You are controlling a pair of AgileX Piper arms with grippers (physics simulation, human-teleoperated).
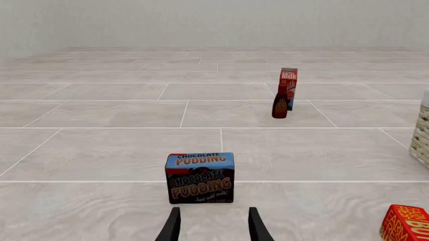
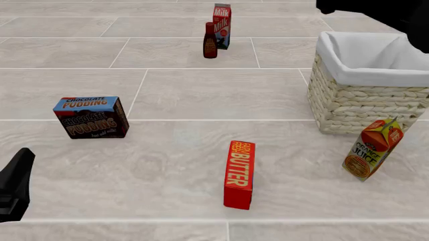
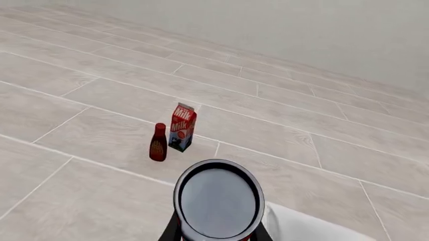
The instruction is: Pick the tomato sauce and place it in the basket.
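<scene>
The tomato sauce [image 3: 218, 203] shows in the right wrist view as a round tin seen from its top end, held between the fingers of my right gripper [image 3: 216, 233]. It hangs above the white cloth liner [image 3: 305, 226] of the basket [image 2: 358, 103]. In the front view only the dark right arm [image 2: 385, 12] shows over the basket's far right corner, and the can is hidden there. My left gripper [image 1: 213, 230] is open and empty, low, just short of the chocolate pudding box [image 1: 200, 177].
A butter box [image 2: 240, 173] lies in the middle front. An orange juice carton [image 2: 372, 149] leans in front of the basket. A milk carton [image 2: 222, 18] and a dark bottle [image 2: 210, 41] stand at the far middle. The pudding box [image 2: 92, 117] stands at the left.
</scene>
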